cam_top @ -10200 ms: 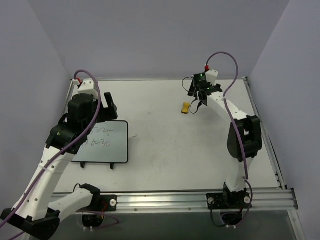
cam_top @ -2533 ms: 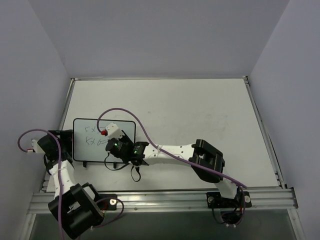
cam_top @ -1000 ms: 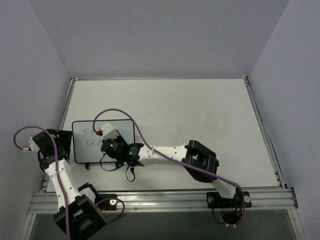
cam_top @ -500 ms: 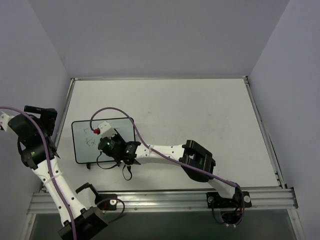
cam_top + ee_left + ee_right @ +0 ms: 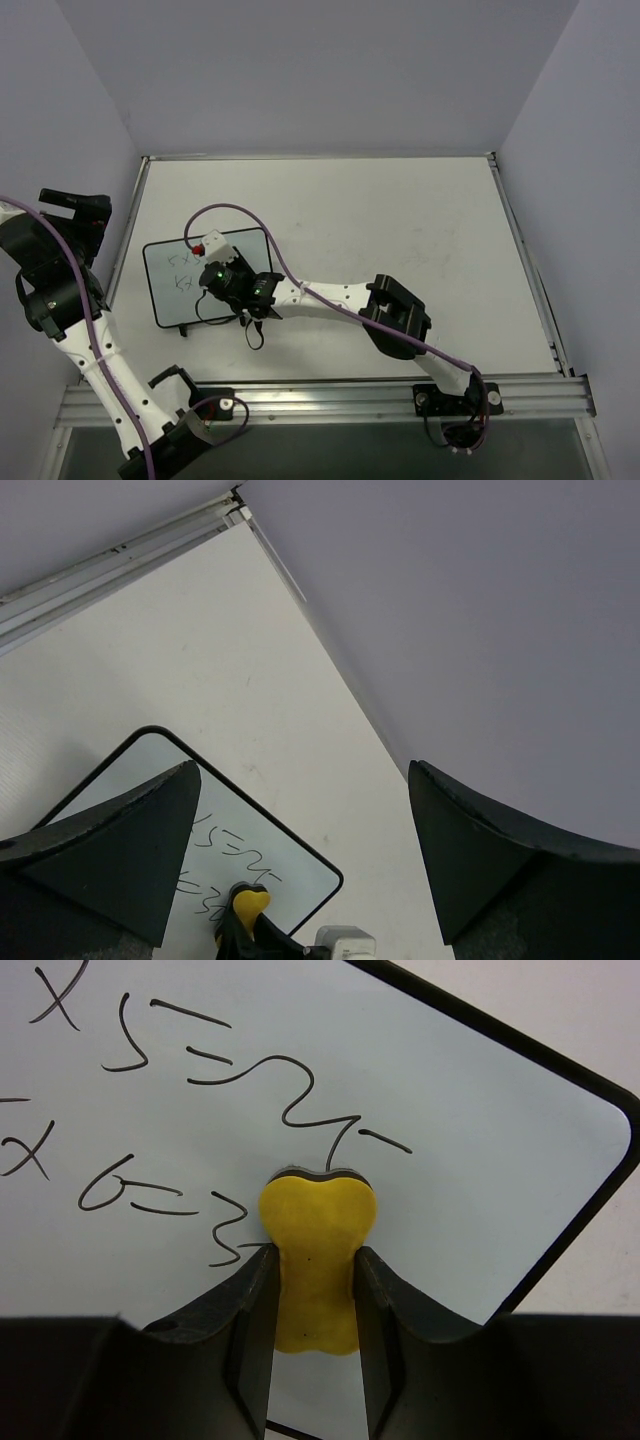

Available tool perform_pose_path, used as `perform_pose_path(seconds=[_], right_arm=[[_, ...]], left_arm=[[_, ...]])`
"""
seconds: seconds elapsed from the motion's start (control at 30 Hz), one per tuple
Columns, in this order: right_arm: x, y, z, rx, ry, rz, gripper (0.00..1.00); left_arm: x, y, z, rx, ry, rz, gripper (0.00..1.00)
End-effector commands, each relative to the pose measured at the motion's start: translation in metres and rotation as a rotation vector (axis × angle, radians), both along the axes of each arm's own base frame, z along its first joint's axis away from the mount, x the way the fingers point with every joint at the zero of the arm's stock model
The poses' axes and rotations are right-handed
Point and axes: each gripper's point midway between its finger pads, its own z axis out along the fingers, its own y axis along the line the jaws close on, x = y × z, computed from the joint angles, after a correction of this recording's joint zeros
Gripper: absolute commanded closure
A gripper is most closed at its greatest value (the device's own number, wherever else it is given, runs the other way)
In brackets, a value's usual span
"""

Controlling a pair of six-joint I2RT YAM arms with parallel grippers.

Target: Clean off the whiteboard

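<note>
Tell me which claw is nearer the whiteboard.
Right. The right claw is over the whiteboard, gripping a yellow block set against its written face. The left claw is open, high beyond the board's left edge, by the wall, touching nothing.

Eraser [image 5: 317, 1260] on whiteboard [image 5: 165, 285], near-L of table [image 5: 400, 230].
</note>
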Motion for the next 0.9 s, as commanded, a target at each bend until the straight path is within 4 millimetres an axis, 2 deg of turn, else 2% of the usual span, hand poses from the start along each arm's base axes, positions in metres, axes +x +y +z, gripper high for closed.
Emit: perform_pose_path(seconds=[0.0,0.23,0.37,0.4,0.47,0.5,0.57,0.6,0.8,0.87], right_arm=[[0.008,-0.006,-0.004,-0.025,-0.019,-0.024,0.97],[-0.016,0.021,-0.015,0.016,0.004,0.052,0.97],[-0.022,0.024,-0.022,0.032,0.029,0.062,0.97],[-0.022,0.023,-0.023,0.033,0.032,0.060,0.97],[-0.023,0.022,-0.024,0.038,0.039,0.065,0.97],[-0.024,0.021,-0.025,0.037,0.042,0.068,0.97],[-0.025,0.020,-0.025,0.039,0.046,0.070,0.97],[-0.026,0.019,-0.025,0.038,0.048,0.072,0.97],[-0.027,0.016,-0.030,0.027,0.055,0.075,0.98],[-0.028,0.015,-0.030,0.028,0.055,0.075,0.98]], left_arm=[[0.003,-0.008,0.003,-0.009,-0.013,-0.047,0.06],[0.006,-0.008,0.000,-0.016,-0.025,-0.053,0.06],[0.011,-0.003,-0.016,-0.040,-0.002,-0.041,0.06],[0.014,0.000,-0.034,-0.063,0.028,-0.032,0.06],[0.021,0.007,-0.052,-0.086,0.045,-0.021,0.06],[0.023,0.010,-0.073,-0.106,0.080,-0.013,0.06],[0.029,0.017,-0.091,-0.118,0.094,0.004,0.05],[0.030,0.018,-0.109,-0.139,0.120,0.007,0.05],[0.042,0.031,-0.148,-0.166,0.120,0.049,0.04],[0.044,0.032,-0.171,-0.191,0.148,0.048,0.01]])
